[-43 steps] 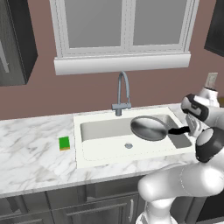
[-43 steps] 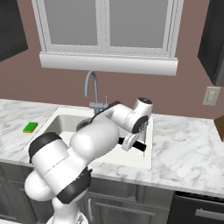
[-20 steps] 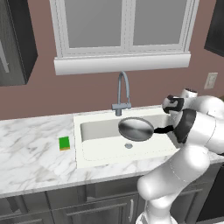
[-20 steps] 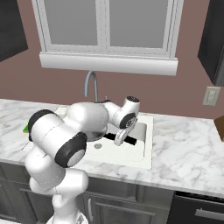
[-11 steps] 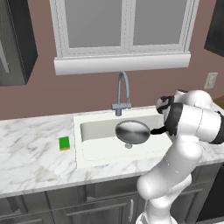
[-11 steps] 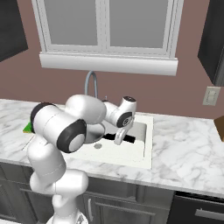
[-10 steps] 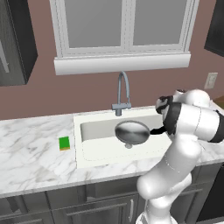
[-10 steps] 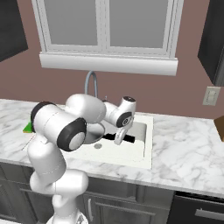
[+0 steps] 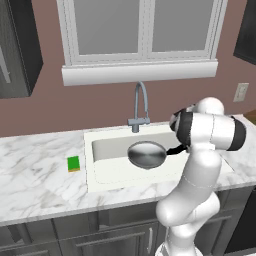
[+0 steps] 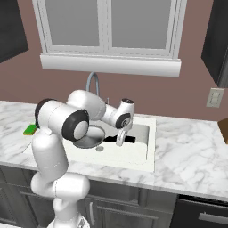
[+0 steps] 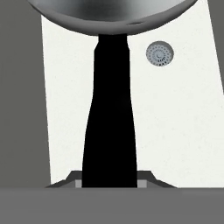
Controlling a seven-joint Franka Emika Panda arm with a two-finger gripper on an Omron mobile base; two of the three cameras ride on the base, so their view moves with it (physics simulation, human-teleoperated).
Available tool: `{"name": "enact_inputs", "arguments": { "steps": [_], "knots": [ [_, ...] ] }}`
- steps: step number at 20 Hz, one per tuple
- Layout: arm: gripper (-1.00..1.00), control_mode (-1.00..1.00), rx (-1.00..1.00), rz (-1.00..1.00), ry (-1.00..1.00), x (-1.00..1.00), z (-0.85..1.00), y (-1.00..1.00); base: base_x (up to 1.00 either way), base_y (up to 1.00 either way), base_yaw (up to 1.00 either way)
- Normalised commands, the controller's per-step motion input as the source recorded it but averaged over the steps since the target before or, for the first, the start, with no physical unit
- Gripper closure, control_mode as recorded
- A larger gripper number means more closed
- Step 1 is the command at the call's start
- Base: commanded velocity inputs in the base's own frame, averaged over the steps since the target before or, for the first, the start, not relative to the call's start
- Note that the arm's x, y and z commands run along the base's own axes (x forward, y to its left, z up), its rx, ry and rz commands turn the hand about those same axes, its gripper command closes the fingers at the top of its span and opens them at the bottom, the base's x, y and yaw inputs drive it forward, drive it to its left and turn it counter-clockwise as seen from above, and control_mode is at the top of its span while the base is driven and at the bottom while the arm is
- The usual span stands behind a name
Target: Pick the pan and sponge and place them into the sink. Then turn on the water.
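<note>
The pan point(image 9: 146, 153) is a shiny round metal pan that hangs level over the middle of the white sink point(image 9: 100, 141), clear of the basin floor. Its black handle point(image 11: 109, 131) runs back into my gripper point(image 11: 109, 181), which is shut on it. From the right base view the gripper point(image 10: 120, 139) holds the handle point(image 10: 111, 139) over the basin's right half, and my arm hides part of the pan point(image 10: 91, 136). The grey drain point(image 11: 159, 53) lies below, beside the handle. The green sponge point(image 9: 73, 163) lies on the marble counter left of the sink.
The grey gooseneck faucet point(image 9: 141, 105) stands behind the basin at its middle; no water runs from it. Marble counter point(image 9: 35, 180) stretches to both sides. A window sill point(image 9: 140, 72) juts out above, and a wall outlet point(image 9: 242, 92) sits far right.
My gripper has carried the pan leftward from the basin's right end to over its middle, and the arm has folded in closer. The sponge has not moved.
</note>
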Motion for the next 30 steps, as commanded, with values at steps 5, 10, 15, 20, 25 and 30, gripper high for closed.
{"name": "enact_inputs", "arguments": {
  "steps": [5,10,15,20,25,30],
  "knots": [
    [1.0,-1.0,0.0,0.07,0.0,0.33,-0.12,0.06,0.0,0.0,0.0],
    [1.0,-1.0,0.0,0.05,-0.01,0.24,-0.15,0.0,0.0,0.0,0.0],
    [1.0,-1.0,0.0,0.02,0.0,0.25,-0.22,0.0,0.0,0.0,0.0],
    [1.0,-1.0,0.0,0.02,0.0,0.24,-0.25,0.02,0.0,0.0,0.0],
    [1.0,-1.0,0.0,0.02,-0.01,0.26,-0.23,0.03,0.0,0.0,0.0],
    [1.0,-1.0,0.0,0.02,-0.01,0.23,-0.25,0.05,0.0,0.0,0.0]
  ]
}}
